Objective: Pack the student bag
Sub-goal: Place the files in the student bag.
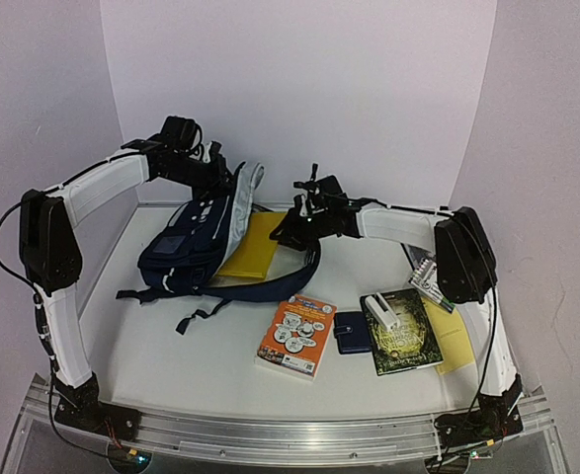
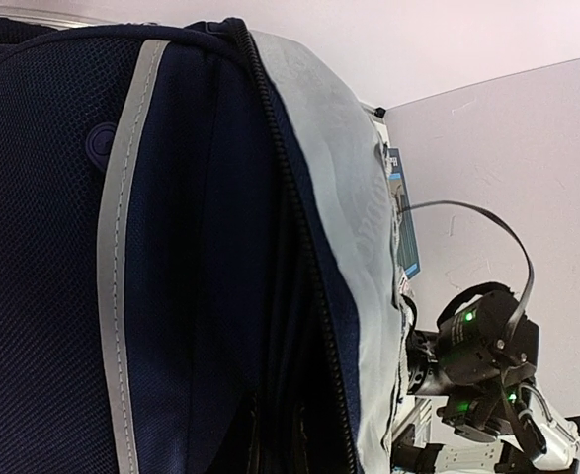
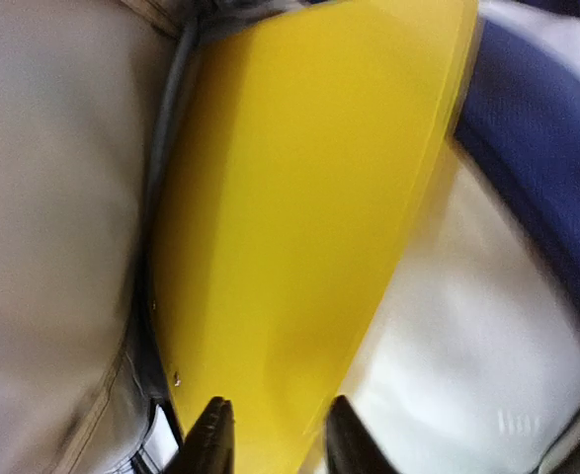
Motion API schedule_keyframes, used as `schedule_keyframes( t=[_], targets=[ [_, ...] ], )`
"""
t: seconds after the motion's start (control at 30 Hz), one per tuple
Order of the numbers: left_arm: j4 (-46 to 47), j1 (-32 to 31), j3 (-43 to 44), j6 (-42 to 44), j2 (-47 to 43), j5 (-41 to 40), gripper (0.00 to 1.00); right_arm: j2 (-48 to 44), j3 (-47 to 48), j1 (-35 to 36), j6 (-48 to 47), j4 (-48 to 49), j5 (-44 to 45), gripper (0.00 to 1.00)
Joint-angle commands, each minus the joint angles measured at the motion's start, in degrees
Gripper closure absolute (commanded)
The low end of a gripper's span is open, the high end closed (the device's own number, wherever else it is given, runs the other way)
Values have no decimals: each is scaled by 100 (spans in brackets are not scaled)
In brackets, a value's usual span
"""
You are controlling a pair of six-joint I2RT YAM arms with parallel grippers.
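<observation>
The student bag (image 1: pixel 193 242), navy with a grey lining, lies at the back left with its mouth held up. My left gripper (image 1: pixel 213 170) is at the bag's raised top edge and is shut on the fabric. In the left wrist view its fingers are hidden, and the student bag (image 2: pixel 201 247) with its open zip fills most of the frame. A yellow folder (image 1: pixel 255 247) leans partly into the bag's mouth. My right gripper (image 1: pixel 291 229) is at the folder's right edge. In the right wrist view the right gripper (image 3: pixel 282 439) is open, its fingers either side of the yellow folder (image 3: pixel 299 227).
Dark straps (image 1: pixel 270 286) trail from the bag toward the middle. In front lie an orange book (image 1: pixel 297 334), a small navy wallet (image 1: pixel 350 331) and a dark green book (image 1: pixel 408 336) with a white object (image 1: pixel 381 312) on it. A yellow sheet (image 1: pixel 452 344) lies at the right.
</observation>
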Motion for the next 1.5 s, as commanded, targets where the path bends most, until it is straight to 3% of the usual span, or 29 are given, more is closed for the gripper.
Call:
schedule_keyframes(
  t=[0.0, 0.13, 0.2, 0.3, 0.43, 0.6, 0.9, 1.2, 1.47],
  targets=[
    [739, 30, 209, 13, -366, 286, 100, 540, 713, 95, -151, 39, 77, 83],
    [735, 30, 236, 0, -295, 309, 100, 806, 944, 181, -222, 41, 112, 87],
    [728, 44, 221, -5, -293, 277, 100, 792, 808, 184, -306, 10, 121, 83],
    [735, 85, 146, -32, -310, 182, 100, 538, 582, 141, -626, -200, 223, 68],
    [747, 137, -21, -53, -328, 71, 100, -43, 564, 92, -1291, -758, 675, 33],
    [770, 204, -221, -20, -358, -56, 100, -805, 564, 75, -2015, -1085, 1092, 20],
    [996, 241, -346, -85, -352, 166, 100, -683, 690, -287, -2136, -1103, 834, 22],
    [861, 241, -418, 64, -391, 247, 100, -162, 1166, -295, -3512, -1343, 1407, 41],
    [920, 241, -458, 48, -412, 327, 100, 530, 1796, -144, -4538, -1607, 2170, 37]
  ],
)
